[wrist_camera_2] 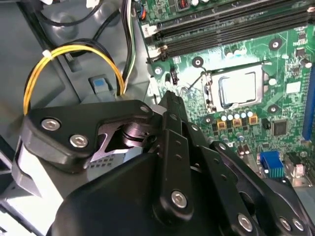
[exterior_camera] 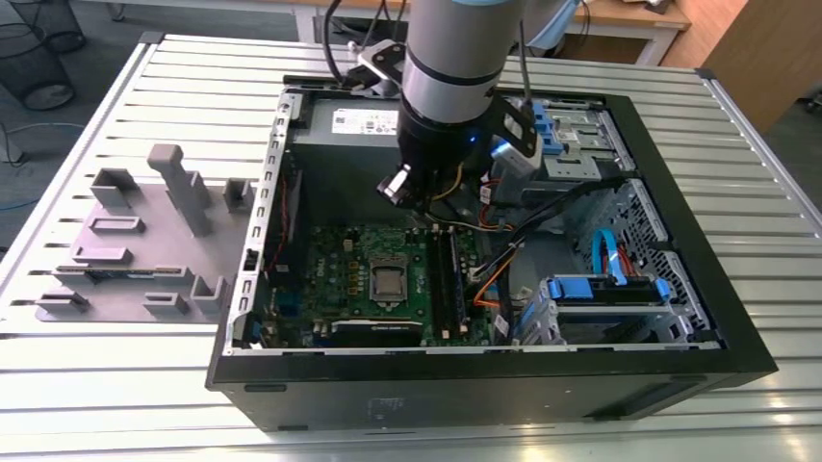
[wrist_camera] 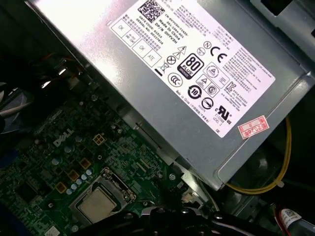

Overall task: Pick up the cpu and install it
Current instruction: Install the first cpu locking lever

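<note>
While the cpu (wrist_camera_2: 239, 89) is already sitting in its socket (wrist_camera_2: 211, 93), the gripper (exterior_camera: 400, 185) is hovering above the motherboard (exterior_camera: 337, 260), jaws closed on nothing.

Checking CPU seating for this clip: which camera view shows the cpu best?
The second wrist view: the cpu lies flat in its socket on the green motherboard, its shiny top fully visible. The first wrist view shows it too, dimmer. In the exterior view it appears below the gripper, farther off.
</note>
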### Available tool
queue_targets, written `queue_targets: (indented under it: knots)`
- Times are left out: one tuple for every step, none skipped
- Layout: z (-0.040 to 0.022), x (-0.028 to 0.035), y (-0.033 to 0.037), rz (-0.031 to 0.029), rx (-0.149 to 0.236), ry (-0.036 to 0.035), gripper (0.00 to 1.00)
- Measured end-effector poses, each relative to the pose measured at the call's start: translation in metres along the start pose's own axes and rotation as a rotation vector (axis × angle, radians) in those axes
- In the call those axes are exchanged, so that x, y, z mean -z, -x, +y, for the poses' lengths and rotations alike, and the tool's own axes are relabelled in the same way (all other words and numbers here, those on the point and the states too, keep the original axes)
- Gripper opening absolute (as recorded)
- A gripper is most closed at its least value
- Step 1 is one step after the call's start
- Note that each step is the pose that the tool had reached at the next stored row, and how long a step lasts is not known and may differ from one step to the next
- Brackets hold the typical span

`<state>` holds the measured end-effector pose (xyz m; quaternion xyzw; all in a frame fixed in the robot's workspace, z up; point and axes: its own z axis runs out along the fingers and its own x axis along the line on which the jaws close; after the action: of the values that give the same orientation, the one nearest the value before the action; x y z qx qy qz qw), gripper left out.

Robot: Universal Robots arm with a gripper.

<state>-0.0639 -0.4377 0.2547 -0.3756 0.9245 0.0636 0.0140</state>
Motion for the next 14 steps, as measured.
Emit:
queue_targets:
  knots:
    - [-0.0001,-0.0015,0.0001,-0.0001,0.0,0.0,0.1]
    - [-0.0002,-0.0031,0.0001,-0.0001,0.0,0.0,0.1]
    - [-0.0004,-0.0047,0.0,-0.0002,0.0,0.0,0.1]
    - [-0.0006,-0.0062,-0.0001,-0.0001,0.0,0.0,0.1]
    - [-0.0008,-0.0079,-0.0003,0.0,0.0,-0.0001,0.1]
    - [-0.0009,-0.0093,-0.0004,0.0002,0.0,-0.0004,0.1]
    - [-0.0011,-0.0106,-0.0005,0.0006,0.0,-0.0008,0.1]
    - [-0.0012,-0.0114,-0.0005,0.0016,0.0,-0.0019,0.1]
    - [-0.0012,-0.0119,-0.0006,0.0033,0.0,-0.0035,0.1]
    - [-0.0013,-0.0125,-0.0006,0.009,0.0,-0.0093,0.1]
    - [-0.0014,-0.0128,-0.0007,0.0111,0.0,-0.0116,0.1]
    - [-0.0014,-0.0129,-0.0008,0.0134,0.0,-0.014,0.1]
    - [-0.0016,-0.0131,-0.0009,0.0156,-0.001,-0.0163,0.1]
    - [-0.0017,-0.0133,-0.0011,0.0178,-0.001,-0.0186,0.1]
